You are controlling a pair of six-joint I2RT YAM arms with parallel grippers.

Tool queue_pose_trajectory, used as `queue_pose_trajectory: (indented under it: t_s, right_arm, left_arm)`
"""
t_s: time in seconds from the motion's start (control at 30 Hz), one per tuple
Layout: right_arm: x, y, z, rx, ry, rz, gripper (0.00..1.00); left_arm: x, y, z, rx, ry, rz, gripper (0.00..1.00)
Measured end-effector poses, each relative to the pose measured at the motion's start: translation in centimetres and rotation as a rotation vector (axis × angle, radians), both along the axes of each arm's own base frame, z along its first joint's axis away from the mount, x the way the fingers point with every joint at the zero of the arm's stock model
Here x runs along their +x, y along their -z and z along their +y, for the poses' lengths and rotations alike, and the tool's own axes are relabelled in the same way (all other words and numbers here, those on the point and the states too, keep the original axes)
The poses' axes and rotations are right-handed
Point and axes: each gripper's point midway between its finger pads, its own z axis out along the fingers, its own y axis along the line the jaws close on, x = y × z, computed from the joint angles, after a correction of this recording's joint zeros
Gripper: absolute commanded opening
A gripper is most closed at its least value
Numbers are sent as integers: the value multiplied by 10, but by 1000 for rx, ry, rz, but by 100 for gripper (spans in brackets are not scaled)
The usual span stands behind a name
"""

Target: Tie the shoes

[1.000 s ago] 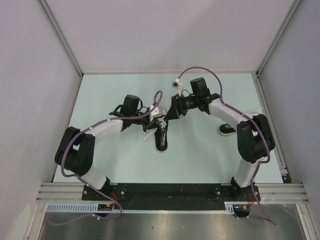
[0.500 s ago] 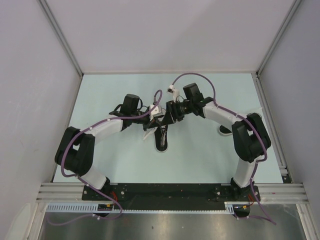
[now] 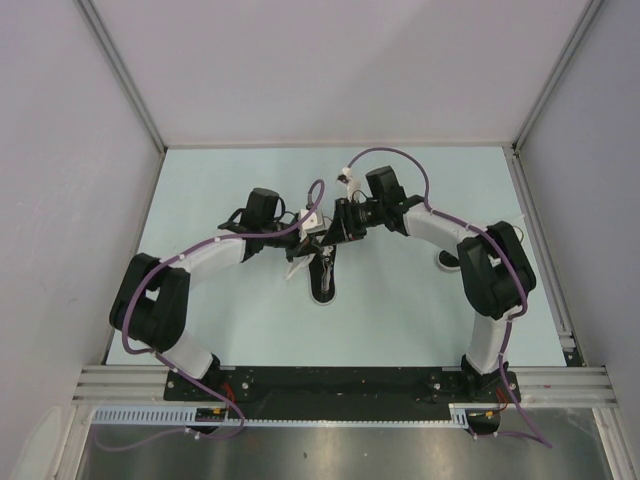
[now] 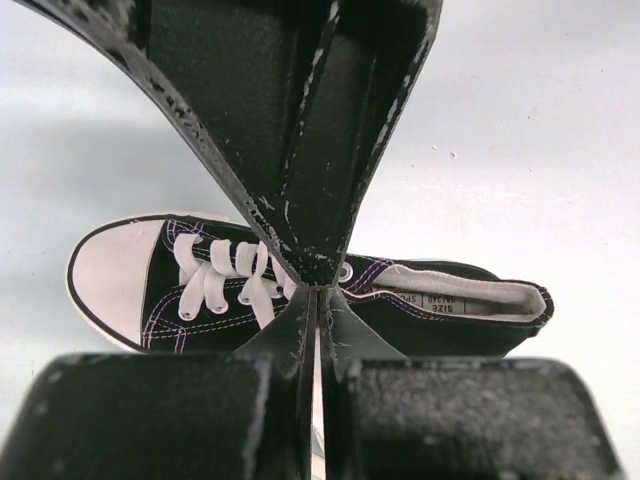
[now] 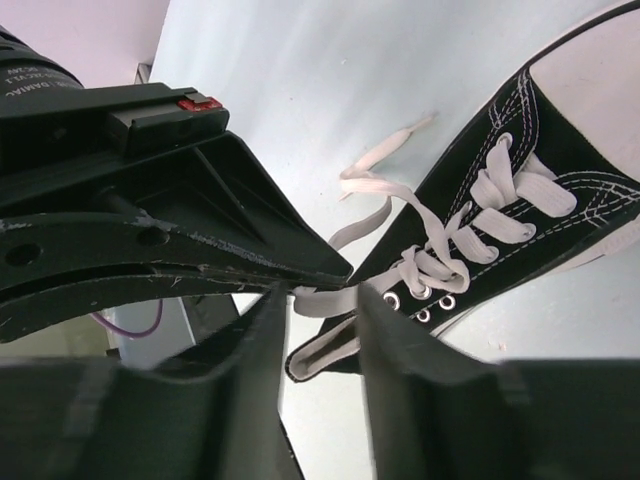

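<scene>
A black sneaker (image 3: 324,284) with a white toe cap lies mid-table, toe away from the arms' bases; it also shows in the left wrist view (image 4: 430,325) and the right wrist view (image 5: 560,160). My left gripper (image 3: 321,239) is just above the shoe's eyelets, its jaws (image 4: 318,292) shut on a white lace. That lace (image 5: 325,299) runs taut from the top eyelets to the left gripper's tip. My right gripper (image 5: 322,295) (image 3: 336,234) is open, its fingers on either side of the taut lace, right against the left gripper. A loose lace end (image 5: 385,155) lies on the table.
A second black sneaker (image 3: 447,261) lies to the right, partly hidden under my right arm. Grey walls with metal rails enclose the pale table (image 3: 230,180) on three sides. Purple cables loop over both arms.
My right gripper has swung left and closed in on the left gripper above the shoe. The left arm and the shoe have stayed put.
</scene>
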Motion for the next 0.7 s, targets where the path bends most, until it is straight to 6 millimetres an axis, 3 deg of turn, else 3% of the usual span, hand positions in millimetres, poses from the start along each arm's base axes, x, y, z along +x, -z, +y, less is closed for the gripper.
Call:
queue_pose_trajectory:
  t_s: [0.13, 0.17, 0.23, 0.27, 0.33, 0.43, 0.57, 0.7]
  right_arm:
    - [-1, 2, 1, 3, 1, 16, 3]
    - [-1, 2, 2, 4, 0, 17, 0]
    - [0, 2, 2, 6, 0, 14, 0]
    - [-1, 2, 2, 5, 0, 13, 0]
    - [0, 3, 2, 3, -1, 8, 0]
    - [0, 5, 1, -7, -5, -9, 0]
    - [0, 9, -1, -25, -18, -34, 0]
    - [-3, 13, -2, -42, -36, -50, 0]
  left_arm:
    - [0, 0, 0, 1, -1, -1, 2]
    - [0, 0, 0, 1, -1, -1, 7]
    - [1, 0, 0, 2, -2, -1, 17]
    - [1, 1, 1, 3, -5, 1, 29]
    - [1, 2, 4, 7, -16, 18, 41]
    - [3, 0, 17, 11, -52, 42, 45]
    - [15, -7, 51, 32, -153, 53, 45]
    - [25, 4, 82, 112, -242, 76, 46]
